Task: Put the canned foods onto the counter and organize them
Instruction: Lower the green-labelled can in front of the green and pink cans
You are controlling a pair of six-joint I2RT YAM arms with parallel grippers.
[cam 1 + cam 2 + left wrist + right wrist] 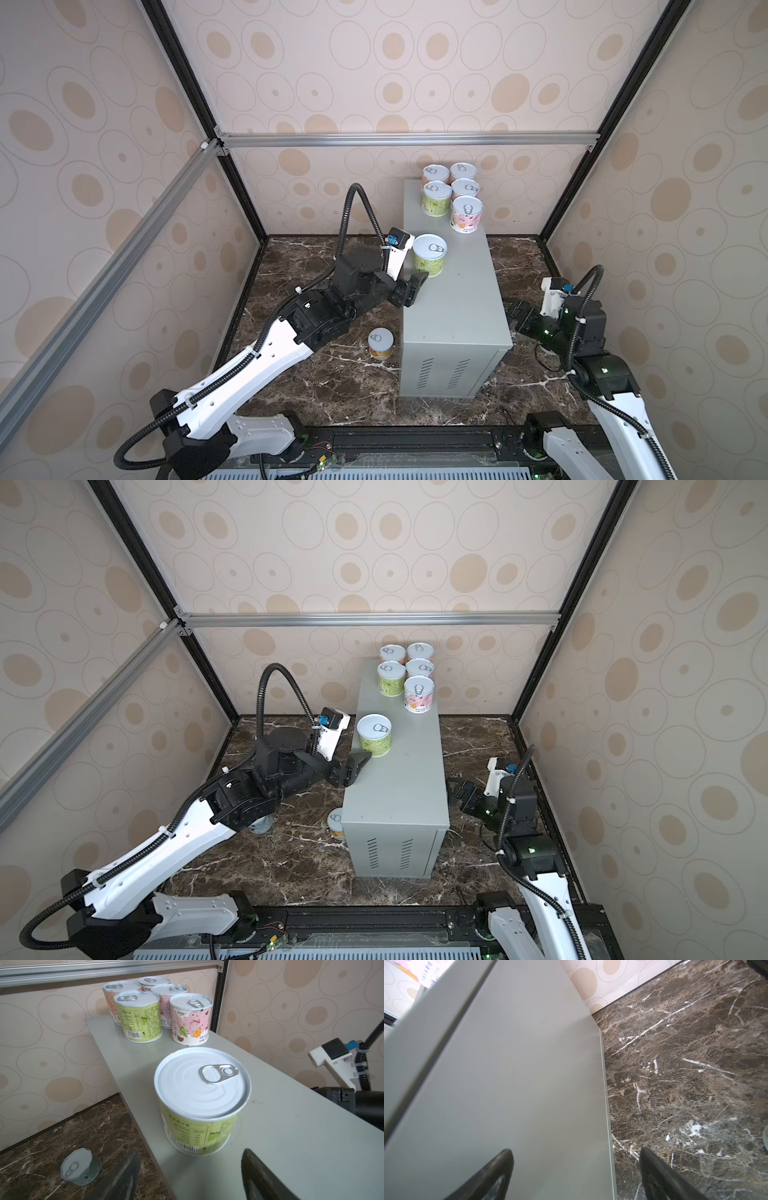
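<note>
The left fingers (pixel 124 1176) are held apart, empty; the green can (pixel 199 1105) stands upright on the bench (pixel 291 1147) just beyond their tips, untouched. Placement of this can is not yet done, as a gap is seen to the five grouped cans (pixel 158 1007) farther beyond. Next, a grip is called for on the green can, to move it up to the group. The right fingers (pixel 488 1178) are spread, empty.

Down the front pink can (pixel 191 1022): Chinese characters, topmost 西; small print at its foot too fine to read. On the pink can behind it (pixel 165 1009): what looks like "20g", start hidden. On the far green can (pixel 139 1020) and near green can (pixel 199 1134): barcodes and printed tables, digits illegible.
</note>
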